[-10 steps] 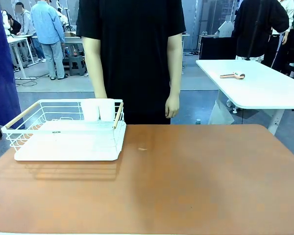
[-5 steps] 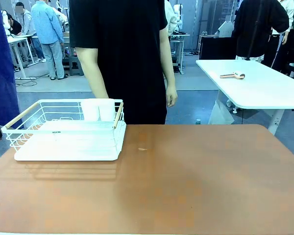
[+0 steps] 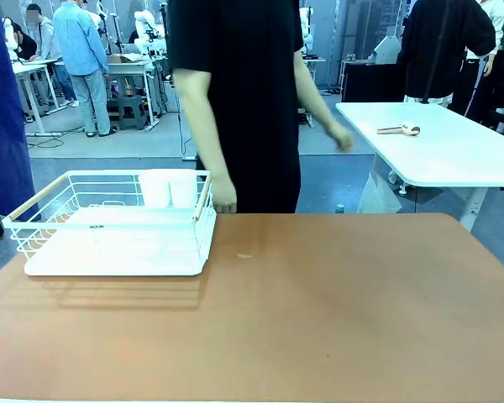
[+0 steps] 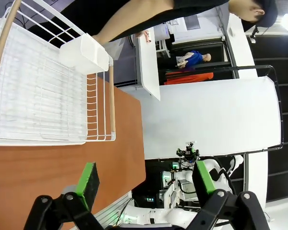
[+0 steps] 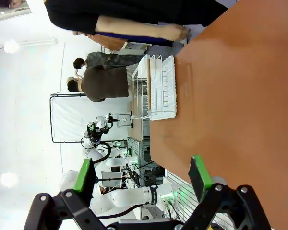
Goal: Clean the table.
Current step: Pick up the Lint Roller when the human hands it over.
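The table has a matte reddish-brown top, with a small pale speck lying near its middle. In the left wrist view my left gripper hangs open over the table's edge, nothing between its green pads. My right gripper is open too, above the brown top, and holds nothing. A person in a black shirt stands at the far side. One hand hangs by the rack's far corner; the other is blurred in mid-air.
A white wire dish rack with wooden handles and a white cup holder stands at the table's far left, also seen as the rack and the rack in the wrist views. A white table carrying a small pinkish tool stands at the back right.
The person has stepped towards the picture's right and turned. One hand has come down by the rack's corner and the other has swung out. Nothing on the table has moved.
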Robot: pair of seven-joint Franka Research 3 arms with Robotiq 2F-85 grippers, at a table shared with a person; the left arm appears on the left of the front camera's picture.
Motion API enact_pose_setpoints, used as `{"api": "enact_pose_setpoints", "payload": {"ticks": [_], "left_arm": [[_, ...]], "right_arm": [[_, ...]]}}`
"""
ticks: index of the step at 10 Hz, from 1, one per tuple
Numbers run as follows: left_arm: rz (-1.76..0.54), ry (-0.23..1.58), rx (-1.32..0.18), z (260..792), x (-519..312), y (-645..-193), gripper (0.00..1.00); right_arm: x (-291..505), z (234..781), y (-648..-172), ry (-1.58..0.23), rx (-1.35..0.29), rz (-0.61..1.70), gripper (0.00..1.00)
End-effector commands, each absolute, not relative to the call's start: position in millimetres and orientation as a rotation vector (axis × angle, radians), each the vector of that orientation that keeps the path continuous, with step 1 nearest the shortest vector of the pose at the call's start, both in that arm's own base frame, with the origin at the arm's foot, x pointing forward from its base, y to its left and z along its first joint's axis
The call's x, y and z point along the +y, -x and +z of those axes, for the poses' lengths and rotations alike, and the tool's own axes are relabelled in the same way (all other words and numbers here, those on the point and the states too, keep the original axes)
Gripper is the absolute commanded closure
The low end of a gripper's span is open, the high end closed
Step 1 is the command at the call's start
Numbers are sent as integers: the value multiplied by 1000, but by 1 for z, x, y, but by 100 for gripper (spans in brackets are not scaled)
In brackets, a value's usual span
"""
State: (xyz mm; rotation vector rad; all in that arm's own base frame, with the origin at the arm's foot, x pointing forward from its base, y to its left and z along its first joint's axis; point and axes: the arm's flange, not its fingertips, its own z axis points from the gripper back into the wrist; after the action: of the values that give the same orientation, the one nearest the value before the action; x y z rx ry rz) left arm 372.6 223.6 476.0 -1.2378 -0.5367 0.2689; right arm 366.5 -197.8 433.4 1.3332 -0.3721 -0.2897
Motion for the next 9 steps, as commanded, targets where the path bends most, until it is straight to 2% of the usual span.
{"api": "enact_pose_setpoints", "payload": {"ticks": [1,9], "left_arm": [[271,1238,-544,477,225,-371,0],[271,1238,-544,477,225,-371,0]], "right_arm": [[-197,435,-367,-1335,-378,-297,0],[-197,435,-367,-1335,-378,-297,0]]}}
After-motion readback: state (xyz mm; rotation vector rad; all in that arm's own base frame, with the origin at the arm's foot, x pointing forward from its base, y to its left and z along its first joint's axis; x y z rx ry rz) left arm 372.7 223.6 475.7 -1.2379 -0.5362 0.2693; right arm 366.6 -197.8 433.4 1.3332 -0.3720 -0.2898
